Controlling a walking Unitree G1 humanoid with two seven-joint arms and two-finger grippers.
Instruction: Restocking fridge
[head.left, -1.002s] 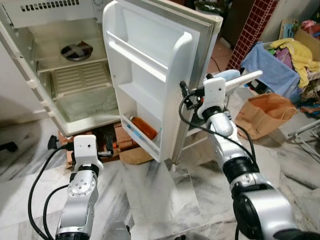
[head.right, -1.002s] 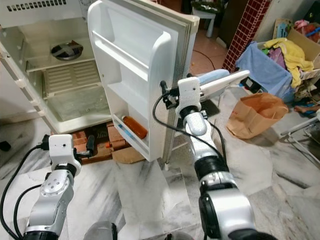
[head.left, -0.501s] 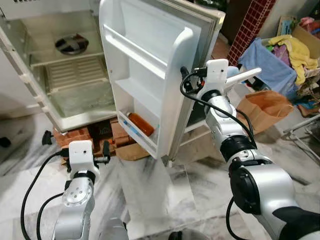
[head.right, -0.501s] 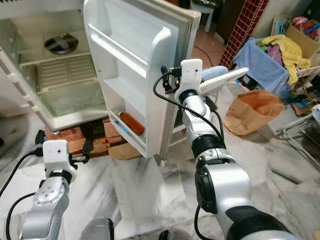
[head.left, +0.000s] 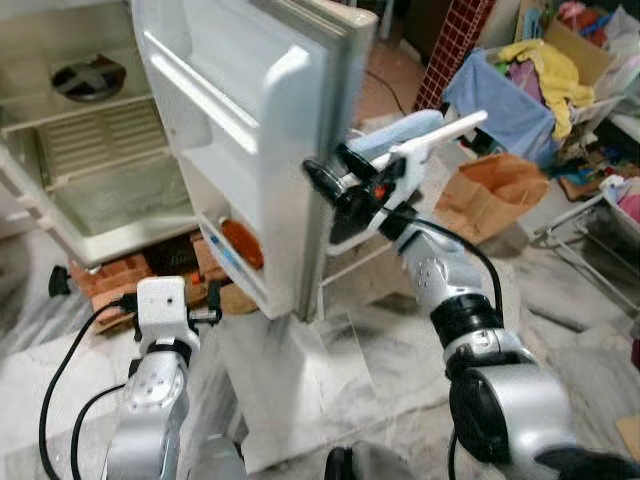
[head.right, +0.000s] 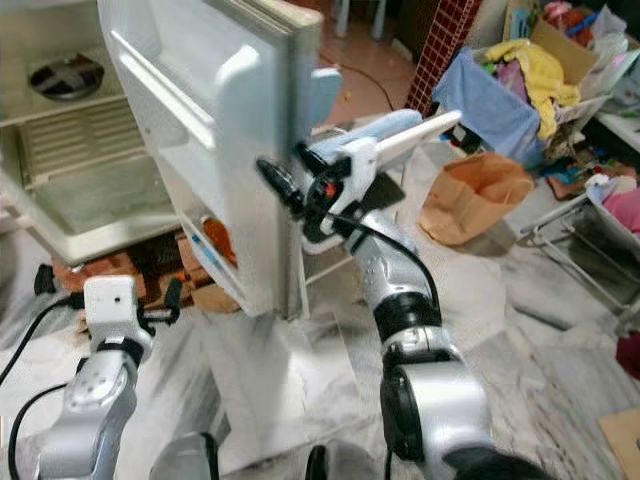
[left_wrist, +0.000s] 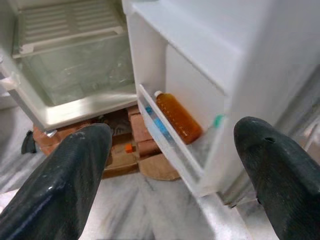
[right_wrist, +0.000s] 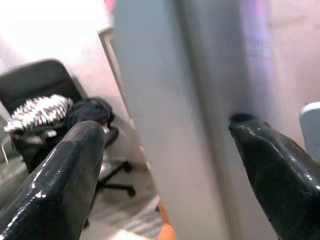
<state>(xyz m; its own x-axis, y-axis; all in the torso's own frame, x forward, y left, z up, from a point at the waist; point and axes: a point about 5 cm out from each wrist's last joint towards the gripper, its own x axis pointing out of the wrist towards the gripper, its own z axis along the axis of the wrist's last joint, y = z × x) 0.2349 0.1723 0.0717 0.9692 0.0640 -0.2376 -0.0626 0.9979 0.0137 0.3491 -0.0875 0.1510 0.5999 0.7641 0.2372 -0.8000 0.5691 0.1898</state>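
The fridge door (head.left: 250, 130) stands half open, seen at an angle. An orange bottle (left_wrist: 177, 116) lies in the door's bottom shelf (head.left: 232, 270). My right gripper (head.left: 338, 185) is open at the door's outer edge. In the right wrist view that edge runs between the two black fingers (right_wrist: 65, 170). My left gripper (head.left: 135, 290) hovers low over the floor, open and holding nothing, pointing at the bottom shelf and the fridge's base. The fridge cabinet (head.left: 100, 190) is open, with a round dish (head.left: 88, 77) on its upper shelf.
Bricks (head.left: 115, 275) prop up the fridge. A white chair (head.left: 440, 135) stands behind the door, beside my right arm. To the right are a brown paper bag (head.left: 490, 195) and a pile of clothes (head.left: 520, 85). The floor is marble.
The door has swung further toward the cabinet but still shows its inner face. My right gripper has moved left with the door's edge. The camera has shifted too.
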